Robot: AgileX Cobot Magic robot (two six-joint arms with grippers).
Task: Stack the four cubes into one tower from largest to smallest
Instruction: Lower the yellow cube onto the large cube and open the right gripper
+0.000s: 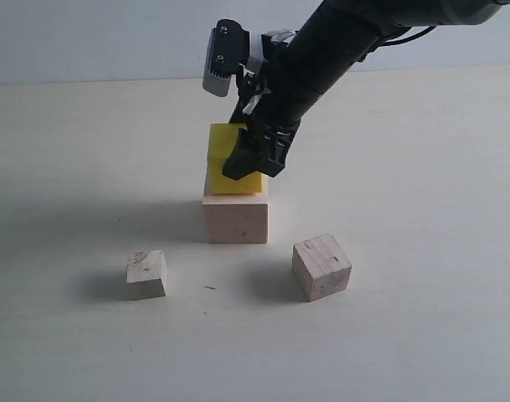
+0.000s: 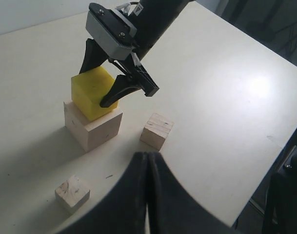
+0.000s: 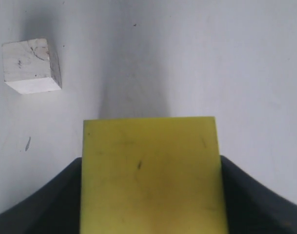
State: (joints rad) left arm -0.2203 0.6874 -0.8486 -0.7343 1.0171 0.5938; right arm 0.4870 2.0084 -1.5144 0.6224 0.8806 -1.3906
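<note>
- Table (image 1: 422, 251): pale top, smooth and mostly matt, with one soft glare patch in the left wrist view.
- Large cube (image 1: 236, 219): bare pale wood, smooth, matt, faint grain.
- Yellow cube (image 1: 219, 155): even bright yellow coat, matt, no grain showing, a few small dark scuffs on its top face.
- Mid cube (image 1: 321, 266): unfinished wood, lined grain, dark specks.
- Small cube (image 1: 146, 274): bare wood, matt, dark curved marks.
- Right gripper (image 2: 95, 87): black, matt, plastic-looking fingers (image 2: 121, 88).
- Camera housing (image 1: 218, 59): grey, smooth, slight sheen.
- Left gripper (image 2: 147, 163): black, matt.
</note>
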